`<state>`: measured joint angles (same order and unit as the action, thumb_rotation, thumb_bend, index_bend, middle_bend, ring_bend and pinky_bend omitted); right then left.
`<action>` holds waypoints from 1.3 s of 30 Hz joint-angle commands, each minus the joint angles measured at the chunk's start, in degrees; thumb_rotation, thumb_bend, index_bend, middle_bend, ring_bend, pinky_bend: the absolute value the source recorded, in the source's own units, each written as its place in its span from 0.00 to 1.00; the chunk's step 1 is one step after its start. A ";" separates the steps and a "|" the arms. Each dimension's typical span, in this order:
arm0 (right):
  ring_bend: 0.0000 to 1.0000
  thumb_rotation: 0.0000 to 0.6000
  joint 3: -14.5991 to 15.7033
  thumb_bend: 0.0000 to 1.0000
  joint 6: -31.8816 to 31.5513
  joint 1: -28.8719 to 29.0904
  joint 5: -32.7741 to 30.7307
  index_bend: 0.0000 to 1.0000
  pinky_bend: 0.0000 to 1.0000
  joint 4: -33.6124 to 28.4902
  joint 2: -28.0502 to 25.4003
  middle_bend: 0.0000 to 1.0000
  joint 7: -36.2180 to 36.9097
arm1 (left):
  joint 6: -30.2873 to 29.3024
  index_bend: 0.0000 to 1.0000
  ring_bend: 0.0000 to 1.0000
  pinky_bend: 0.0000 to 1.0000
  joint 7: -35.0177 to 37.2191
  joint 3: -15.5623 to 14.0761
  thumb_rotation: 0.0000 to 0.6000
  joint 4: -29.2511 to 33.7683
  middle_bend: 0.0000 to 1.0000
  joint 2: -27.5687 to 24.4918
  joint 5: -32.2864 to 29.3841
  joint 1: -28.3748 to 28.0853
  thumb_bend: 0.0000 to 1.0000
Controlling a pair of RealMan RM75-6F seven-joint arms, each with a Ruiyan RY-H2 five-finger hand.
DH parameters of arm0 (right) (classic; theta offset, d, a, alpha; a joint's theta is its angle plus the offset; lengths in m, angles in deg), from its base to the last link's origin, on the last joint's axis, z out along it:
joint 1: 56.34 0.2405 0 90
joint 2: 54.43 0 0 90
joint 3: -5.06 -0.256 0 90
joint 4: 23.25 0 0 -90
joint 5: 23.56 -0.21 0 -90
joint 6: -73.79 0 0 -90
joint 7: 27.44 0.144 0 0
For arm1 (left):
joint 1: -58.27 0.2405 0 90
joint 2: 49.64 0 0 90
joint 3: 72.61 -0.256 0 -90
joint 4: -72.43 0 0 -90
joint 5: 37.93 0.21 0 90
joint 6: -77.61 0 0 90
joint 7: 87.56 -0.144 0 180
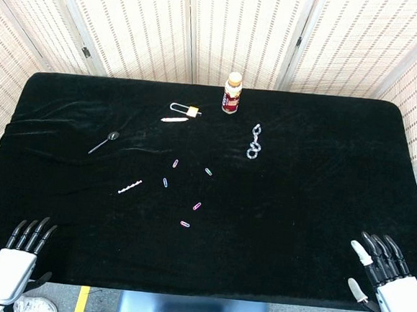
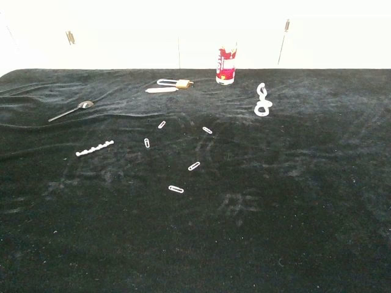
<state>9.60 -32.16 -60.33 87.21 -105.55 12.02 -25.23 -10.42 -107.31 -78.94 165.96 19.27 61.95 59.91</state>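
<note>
My left hand point(image 1: 22, 251) hovers above the near left edge of the black table point(image 1: 320, 201), fingers spread, holding nothing. At the near right edge my right hand point(image 1: 385, 277) hovers the same way, empty. Neither hand shows in the chest view. Several paper clips point(image 1: 196, 206) point(image 2: 194, 165) are scattered mid-table. A small bottle point(image 1: 232, 93) point(image 2: 226, 66) with a red label stands at the far middle. Beside it lie a padlock point(image 1: 185, 110) point(image 2: 173, 83), a pale pen-like stick point(image 1: 174, 120) point(image 2: 160, 90) and a metal chain point(image 1: 254, 142) point(image 2: 263, 101).
A small spoon point(image 1: 103, 142) point(image 2: 71, 110) lies at the far left, and a white beaded hair clip point(image 1: 129, 187) point(image 2: 95, 148) nearer on the left. Woven folding screens point(image 1: 226, 27) stand behind the table.
</note>
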 commanded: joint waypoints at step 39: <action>0.00 1.00 -3.02 0.36 3.15 2.16 -8.58 0.00 0.00 0.13 -2.64 0.00 11.97 | 25.37 0.46 1.00 1.00 -14.55 28.02 1.00 -2.13 1.00 28.24 -50.06 -33.78 0.34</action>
<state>6.77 -29.29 -58.30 79.03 -105.45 9.62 -13.68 14.29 -119.96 -52.47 166.46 44.72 14.70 29.03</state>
